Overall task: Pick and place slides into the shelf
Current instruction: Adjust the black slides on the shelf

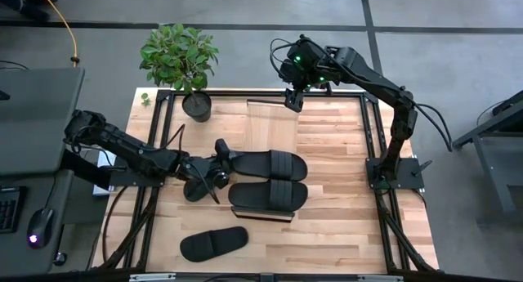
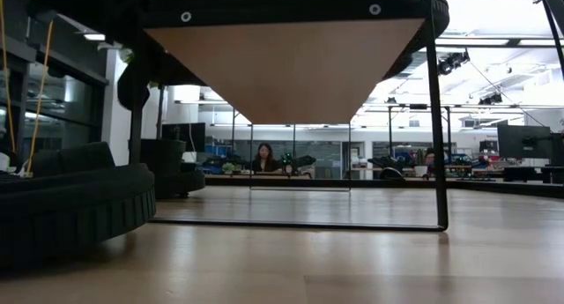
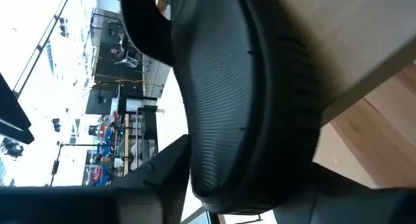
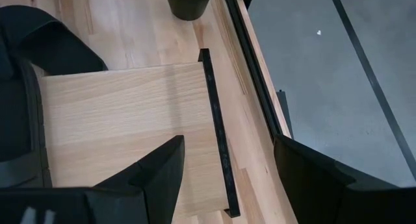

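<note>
The shelf (image 1: pixel 270 118), a light plank on a dark frame, stands mid-table, running from far to near. Two black slides lie side by side across its near half, sole down: one (image 1: pixel 270 163) farther, one (image 1: pixel 268 194) nearer. A third slide (image 1: pixel 214 243) lies on the table near the front edge and shows in the low view as slide (image 2: pixel 70 207). My left gripper (image 1: pixel 219 166) is at the left end of the farther slide (image 3: pixel 247 94), open, one finger on either side of that end. My right gripper (image 1: pixel 292 98) hangs open and empty above the shelf's far end (image 4: pixel 130 120). My left gripper comes nearly level from the table's left, its fingers (image 3: pixel 166 178) standing on either side of the farther slide's left end (image 3: pixel 214 178). That slide lies on the shelf's plank (image 3: pixel 364 49). I cannot tell whether the fingers touch it.
A potted plant (image 1: pixel 181 57) stands at the table's far left corner, its pot (image 4: pixel 188 3) close to the shelf's far end. Dark frame rails (image 1: pixel 372 135) run along the table's sides. Bare wood lies right of the shelf (image 1: pixel 343 184).
</note>
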